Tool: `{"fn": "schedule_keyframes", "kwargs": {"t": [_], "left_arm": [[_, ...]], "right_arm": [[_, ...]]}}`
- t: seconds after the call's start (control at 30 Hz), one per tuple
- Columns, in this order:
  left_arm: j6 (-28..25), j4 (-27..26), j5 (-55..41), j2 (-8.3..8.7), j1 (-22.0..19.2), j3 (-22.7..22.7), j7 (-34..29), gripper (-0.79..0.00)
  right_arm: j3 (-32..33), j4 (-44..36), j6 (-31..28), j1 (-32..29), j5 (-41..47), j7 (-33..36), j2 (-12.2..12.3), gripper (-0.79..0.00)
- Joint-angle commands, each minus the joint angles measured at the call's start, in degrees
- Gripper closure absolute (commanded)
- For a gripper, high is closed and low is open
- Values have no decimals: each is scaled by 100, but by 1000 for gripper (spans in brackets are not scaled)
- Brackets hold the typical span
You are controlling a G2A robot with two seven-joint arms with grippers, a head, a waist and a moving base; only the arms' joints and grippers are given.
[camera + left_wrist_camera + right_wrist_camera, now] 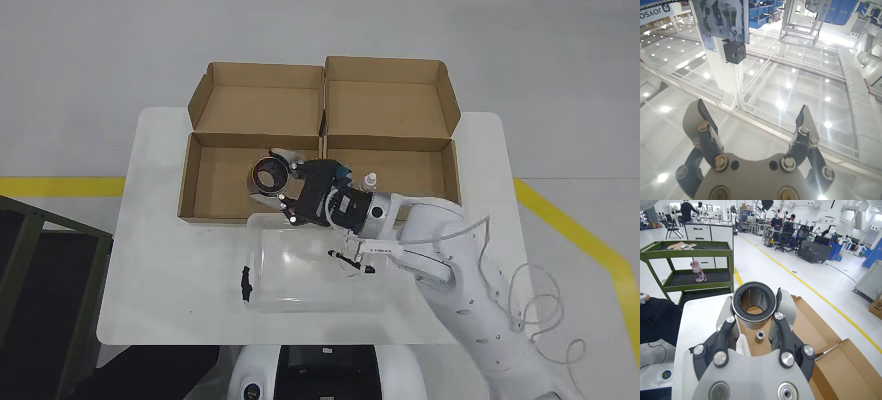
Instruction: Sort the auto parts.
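While right pincer grips one bearing over left box, left pincer gapes, holding nothing. Two open boxes on counter: left box holds one small upright cylinder; right box touches its side. One clear bin just before them.

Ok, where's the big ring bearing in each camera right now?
Top view: the bearing is near the picture's middle, over an open cardboard box.
Right wrist view: centre of the picture, clamped in the right gripper, its bore facing the camera.
Left wrist view: looks up at ceiling lights past the open left gripper.
Shared landmark: that cardboard box, beneath the bearing in the top and right wrist views.
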Motion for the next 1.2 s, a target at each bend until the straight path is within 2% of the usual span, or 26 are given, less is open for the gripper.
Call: {"fn": "schedule_keyframes", "kwargs": {"t": [0.0, 0.57, 1.17], "left_arm": [[0, 0, 0, 0, 0, 0, 0, -785], [0, 0, 0, 0, 0, 0, 0, -785], [0, 0, 0, 0, 0, 0, 0, -785]], "right_arm": [[77, -67, 3, -49, -7, -52, 15, 0], [613, -500, -149, -540, 38, -542, 142, 0], [661, -343, -376, -581, 246, -927, 192, 0]]}}
